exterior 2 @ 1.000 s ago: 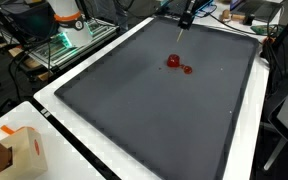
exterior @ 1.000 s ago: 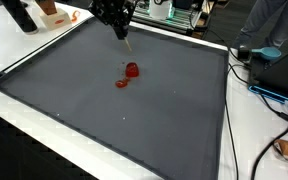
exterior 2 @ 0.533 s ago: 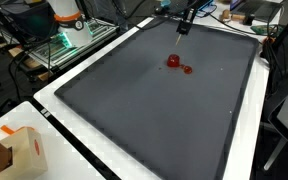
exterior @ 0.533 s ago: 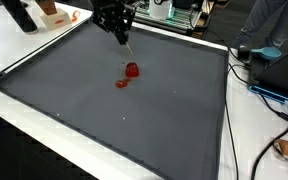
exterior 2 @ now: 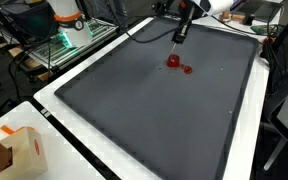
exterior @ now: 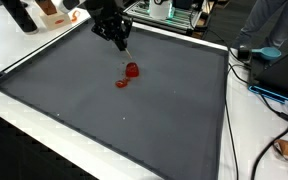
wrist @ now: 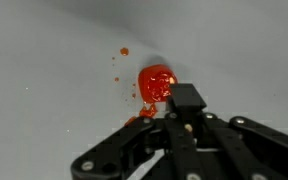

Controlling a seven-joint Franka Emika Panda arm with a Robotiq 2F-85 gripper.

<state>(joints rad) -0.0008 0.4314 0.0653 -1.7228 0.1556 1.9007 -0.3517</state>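
A small red lump (exterior: 132, 70) sits on the dark grey mat (exterior: 104, 120), with a red smear (exterior: 122, 83) beside it; both exterior views show it (exterior 2: 172, 61). My gripper (exterior: 120, 37) hangs above and behind the lump, shut on a thin stick-like tool (exterior: 126, 46) that points down at it. An exterior view shows the gripper (exterior 2: 181, 20) and the tool (exterior 2: 176, 35) slanting toward the lump, its tip a little short of it. In the wrist view the gripper's dark end (wrist: 187, 97) lies right beside the red lump (wrist: 156, 83).
The mat lies inside a white border (exterior 2: 59, 110). A cardboard box (exterior 2: 14, 150) stands at a near corner. Cables and blue gear (exterior: 269, 70) lie along one side. Equipment racks (exterior 2: 69, 35) stand beyond the far edge. Red specks (wrist: 124, 51) dot the mat near the lump.
The arm has come lower, bringing the tool's tip closer to the red lump. The lump and smear have not moved.
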